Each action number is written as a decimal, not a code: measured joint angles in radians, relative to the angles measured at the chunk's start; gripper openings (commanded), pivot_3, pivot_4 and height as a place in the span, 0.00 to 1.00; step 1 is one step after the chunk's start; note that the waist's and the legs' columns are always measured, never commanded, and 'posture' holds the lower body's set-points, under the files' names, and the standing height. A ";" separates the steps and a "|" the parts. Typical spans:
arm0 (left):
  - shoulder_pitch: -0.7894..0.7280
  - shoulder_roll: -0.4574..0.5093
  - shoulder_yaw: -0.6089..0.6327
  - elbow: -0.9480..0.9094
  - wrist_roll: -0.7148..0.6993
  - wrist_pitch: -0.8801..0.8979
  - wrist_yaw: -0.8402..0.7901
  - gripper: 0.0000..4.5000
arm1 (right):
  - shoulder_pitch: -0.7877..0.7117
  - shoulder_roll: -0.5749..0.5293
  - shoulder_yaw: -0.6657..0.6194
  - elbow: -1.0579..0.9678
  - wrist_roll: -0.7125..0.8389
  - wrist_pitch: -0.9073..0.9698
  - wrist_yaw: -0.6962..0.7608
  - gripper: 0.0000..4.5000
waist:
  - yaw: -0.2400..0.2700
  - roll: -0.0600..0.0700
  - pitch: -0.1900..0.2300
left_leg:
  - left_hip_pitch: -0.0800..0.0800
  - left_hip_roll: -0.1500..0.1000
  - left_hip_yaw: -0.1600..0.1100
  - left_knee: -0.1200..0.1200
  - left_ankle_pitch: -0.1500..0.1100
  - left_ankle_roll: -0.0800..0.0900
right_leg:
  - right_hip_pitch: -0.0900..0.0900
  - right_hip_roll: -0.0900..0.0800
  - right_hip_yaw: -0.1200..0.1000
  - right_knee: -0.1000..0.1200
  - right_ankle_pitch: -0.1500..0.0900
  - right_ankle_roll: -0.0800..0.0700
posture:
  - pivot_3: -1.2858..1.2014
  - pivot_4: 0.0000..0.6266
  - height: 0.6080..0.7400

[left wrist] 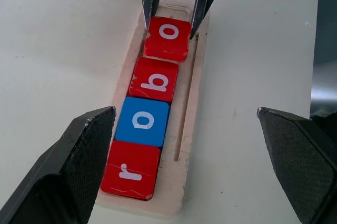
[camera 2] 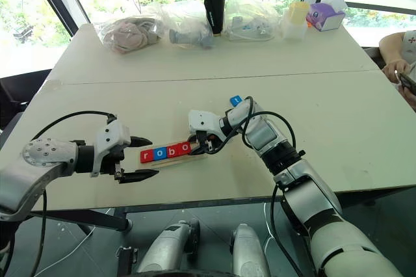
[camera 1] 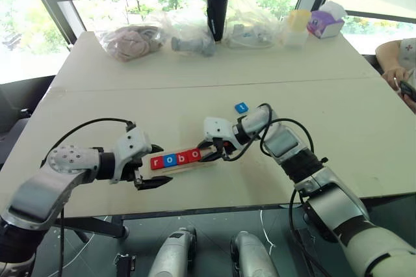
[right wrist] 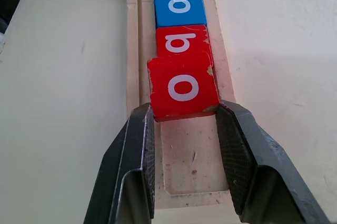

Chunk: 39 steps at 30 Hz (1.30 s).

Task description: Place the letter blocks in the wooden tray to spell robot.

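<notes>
While clamped between the right gripper (right wrist: 184, 124) fingers, red "o" block (right wrist: 183, 88) sits over wooden tray (right wrist: 192, 166), beside "b" block (right wrist: 181, 40); left gripper (camera 2: 140, 158) gapes wide, empty

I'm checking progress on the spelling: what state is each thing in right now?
wooden tray: holds r, o, b, o in a row; end slot bare.
red o block: in the right hand's grip, slightly askew over the tray.
blue t block: loose on the table, outside the tray.
left hand: open, at the tray's r end.
right hand: shut on the red o block.
</notes>
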 measured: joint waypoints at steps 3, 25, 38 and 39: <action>-0.009 -0.002 0.000 0.018 0.004 -0.009 -0.003 1.00 | 0.000 0.000 0.000 0.004 0.000 0.000 -0.001 0.25 | 0.000 0.000 0.000 | 0.000 0.000 0.000 0.000 0.000 0.000 | 0.000 0.000 0.000 0.000 0.000 0.000 | 0.52 0.24 1.00; -0.010 -0.012 0.004 0.029 0.000 -0.016 -0.004 1.00 | 0.054 -0.098 -0.111 -0.169 0.040 0.043 -0.159 0.99 | 0.003 0.000 0.000 | 0.000 0.000 0.000 0.000 0.000 0.000 | 0.000 -0.001 0.000 0.000 0.000 0.000 | 0.52 0.24 1.00; -0.044 0.022 0.027 0.002 -0.040 0.017 -0.007 1.00 | 0.084 -0.079 -0.067 -0.128 -0.005 -0.059 -0.239 0.99 | 0.002 0.000 0.000 | -0.001 0.000 0.000 0.000 0.000 0.000 | -0.001 0.000 0.000 0.001 0.000 0.000 | 0.52 0.24 1.00; -0.044 0.023 0.031 -0.005 -0.041 0.024 -0.006 1.00 | 0.084 -0.078 -0.066 -0.120 -0.007 -0.064 -0.241 0.99 | 0.002 0.000 0.000 | -0.001 0.000 0.000 0.000 0.000 0.000 | -0.001 0.000 0.000 0.001 0.000 0.000 | 0.52 0.24 1.00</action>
